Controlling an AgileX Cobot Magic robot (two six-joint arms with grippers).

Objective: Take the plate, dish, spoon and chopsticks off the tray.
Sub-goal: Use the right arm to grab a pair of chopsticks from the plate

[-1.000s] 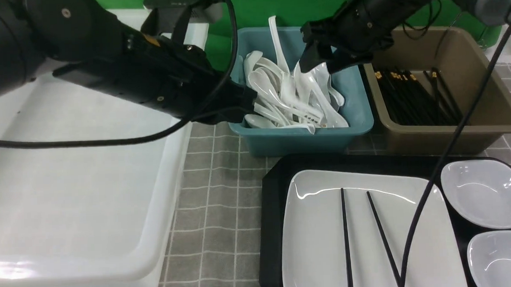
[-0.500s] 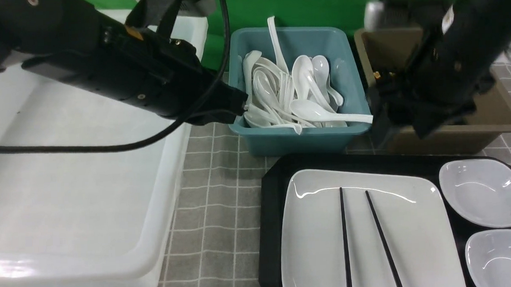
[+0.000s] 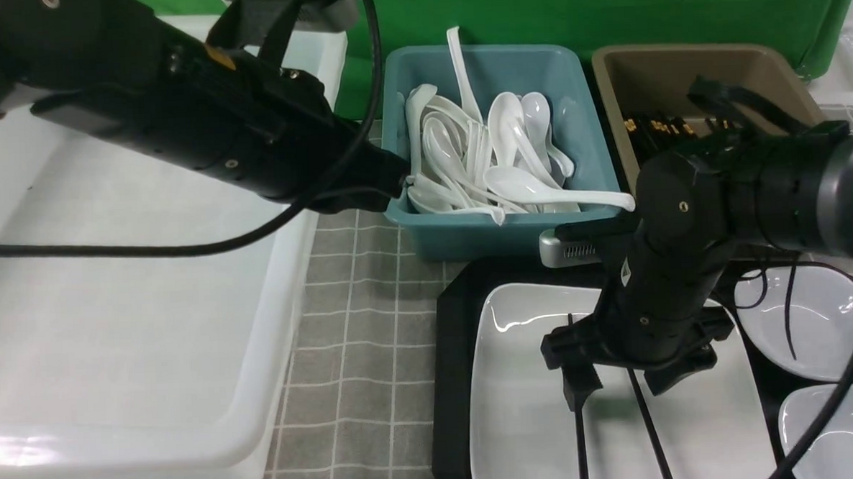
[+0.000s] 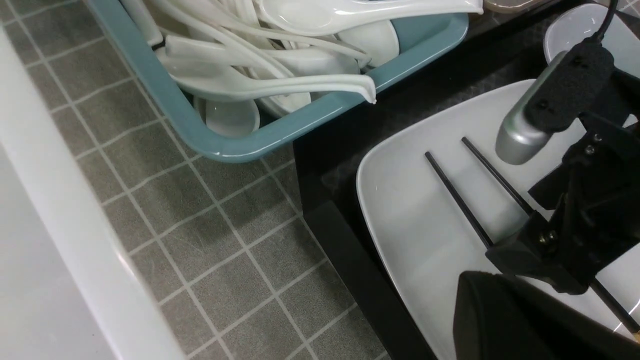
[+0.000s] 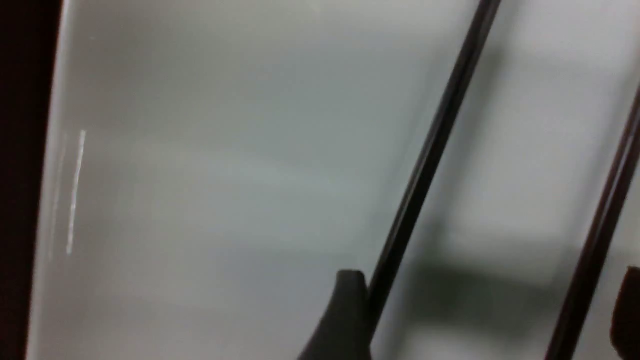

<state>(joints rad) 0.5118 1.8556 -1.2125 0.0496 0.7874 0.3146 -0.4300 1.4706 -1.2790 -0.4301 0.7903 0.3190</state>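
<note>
The white plate (image 3: 526,379) lies on the black tray (image 3: 452,339) with the two black chopsticks (image 3: 581,441) on it. Two small white dishes (image 3: 819,337) sit on the tray's right side. My right gripper (image 3: 627,382) hangs open just above the plate, its fingers either side of the chopsticks (image 5: 430,150) and holding nothing. A white spoon (image 3: 561,194) lies on top of the pile in the blue bin, its handle over the rim. My left gripper (image 3: 399,179) hovers shut and empty by the bin's left corner.
The blue bin (image 3: 491,237) full of white spoons stands behind the tray. A brown tub (image 3: 649,64) with black chopsticks is to its right. A large white tub (image 3: 111,282) fills the left side. Grey tiled tabletop lies between them.
My right arm let the spoon go into the blue bin, swung away and came down over the plate with its jaws wider. The left arm has hardly moved.
</note>
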